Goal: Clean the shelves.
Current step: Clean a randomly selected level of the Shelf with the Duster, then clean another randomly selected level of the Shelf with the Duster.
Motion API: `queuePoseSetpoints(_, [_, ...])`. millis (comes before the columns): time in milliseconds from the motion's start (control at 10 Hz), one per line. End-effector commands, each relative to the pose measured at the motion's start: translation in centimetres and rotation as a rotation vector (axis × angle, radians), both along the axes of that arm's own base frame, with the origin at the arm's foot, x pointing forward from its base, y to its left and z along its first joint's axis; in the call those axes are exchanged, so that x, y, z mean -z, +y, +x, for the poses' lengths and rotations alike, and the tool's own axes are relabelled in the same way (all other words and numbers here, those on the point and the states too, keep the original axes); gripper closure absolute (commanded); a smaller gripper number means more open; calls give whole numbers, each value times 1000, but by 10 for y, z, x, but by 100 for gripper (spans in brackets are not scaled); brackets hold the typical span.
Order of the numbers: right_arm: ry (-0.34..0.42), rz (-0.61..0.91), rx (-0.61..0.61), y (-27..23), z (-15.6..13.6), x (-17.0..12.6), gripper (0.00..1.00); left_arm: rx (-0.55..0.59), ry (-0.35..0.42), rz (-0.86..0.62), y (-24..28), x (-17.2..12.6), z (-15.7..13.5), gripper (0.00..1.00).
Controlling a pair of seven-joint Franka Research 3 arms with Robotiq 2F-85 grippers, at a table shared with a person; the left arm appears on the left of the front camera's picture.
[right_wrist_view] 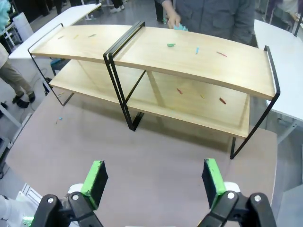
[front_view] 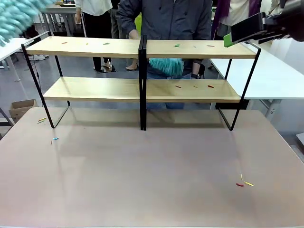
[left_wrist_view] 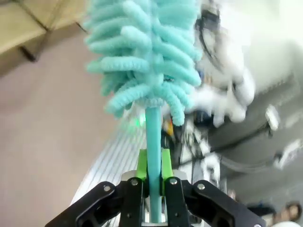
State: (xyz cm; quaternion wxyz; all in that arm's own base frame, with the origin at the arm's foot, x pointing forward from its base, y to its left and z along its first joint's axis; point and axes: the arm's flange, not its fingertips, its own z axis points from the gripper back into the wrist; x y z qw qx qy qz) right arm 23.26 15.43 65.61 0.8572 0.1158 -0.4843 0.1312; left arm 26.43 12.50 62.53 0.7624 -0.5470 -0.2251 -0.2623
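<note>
The left gripper (left_wrist_view: 154, 166) is clamped on the thin teal stem of a fluffy teal chenille duster (left_wrist_view: 142, 61), its green pads (left_wrist_view: 142, 163) pressing the stem from both sides. In the front view the duster's head shows blurred, above and beyond the left end of the shelves (front_view: 95, 47), a wide two-tier rack of light wooden boards in a thin black metal frame.

The right gripper (right_wrist_view: 154, 182) stands spread wide with nothing between its jaws. It is raised by the right end of the shelves' top board and looks down over both tiers.

The shelves stand on the far part of the beige tabletop (front_view: 152, 166). Small coloured scraps (front_view: 177, 45) lie on both boards, and more lie on the tabletop in front of the shelves. Just behind the shelves stands a person in a grey jacket (front_view: 166, 19). A second teal fluffy duster (front_view: 166, 66) shows in front of that person, between the two tiers.
</note>
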Motion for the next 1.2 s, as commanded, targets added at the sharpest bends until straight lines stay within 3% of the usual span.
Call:
queuePoseSetpoints(0, [-5, -4, 10, 0, 0, -1, 0, -520, -64, -314, 40, 1, 5, 87])
queuePoseSetpoints(200, [-5, -4, 10, 0, 0, -1, 0, -661, -4, -421, 73, 28, 17, 87])
queuePoseSetpoints(300, [-5, -4, 10, 0, 0, -1, 0, -704, 76, -433, 79, 40, 29, 87])
queuePoseSetpoints(400, [-5, -4, 10, 0, 0, -1, 0, -455, 53, -252, 96, 22, 4, 87])
queuePoseSetpoints(1100, [-5, -4, 10, 0, 0, -1, 0, -455, 53, -252, 96, 22, 4, 87])
